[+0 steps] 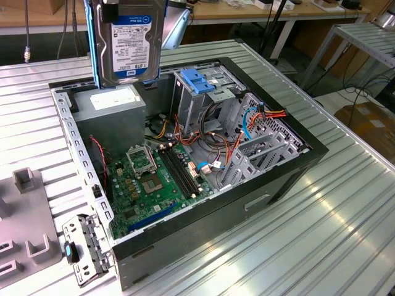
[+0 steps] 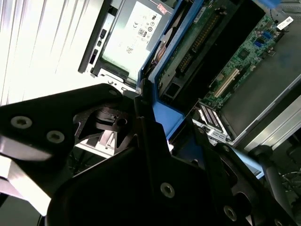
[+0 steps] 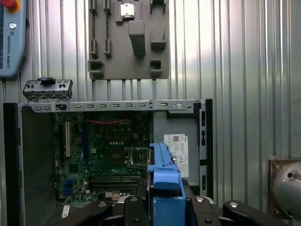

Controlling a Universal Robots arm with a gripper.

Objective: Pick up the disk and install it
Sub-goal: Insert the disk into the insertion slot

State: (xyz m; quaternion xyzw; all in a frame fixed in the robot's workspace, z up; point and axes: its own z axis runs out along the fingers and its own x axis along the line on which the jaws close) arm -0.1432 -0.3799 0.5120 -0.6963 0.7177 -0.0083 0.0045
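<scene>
While the disk [image 1: 129, 43], a flat dark hard drive framed by bright blue plastic side rails, hung upright above the open black computer case [image 1: 290, 179], the pick-up looked done and the install not yet begun. The black two-fingered gripper [image 3: 165, 207] was closed on the disk, its fingers clamping the blue rails from either side in both wrist views.

In the exterior view the disk touched nothing below it. It hung over the grey boxy power supply with a white label [image 1: 111, 108], well apart from the bare-metal drive cage [image 1: 259, 151] toward the exterior view's right. Seating it would probably call for turning it to match a bay and lining the rails up with the guides, though which slot was meant could not be told.

A tangle of orange, red and blue cables [image 1: 247, 120] lay across the cage, and the light-blue ribbed latch plate [image 1: 199, 80] stood just beside it. Either could snag the rails. The green motherboard [image 1: 148, 182] covered the case floor. A grey moulded fixture plate [image 1: 28, 216] sat on the ribbed metal table [image 1: 333, 234].
</scene>
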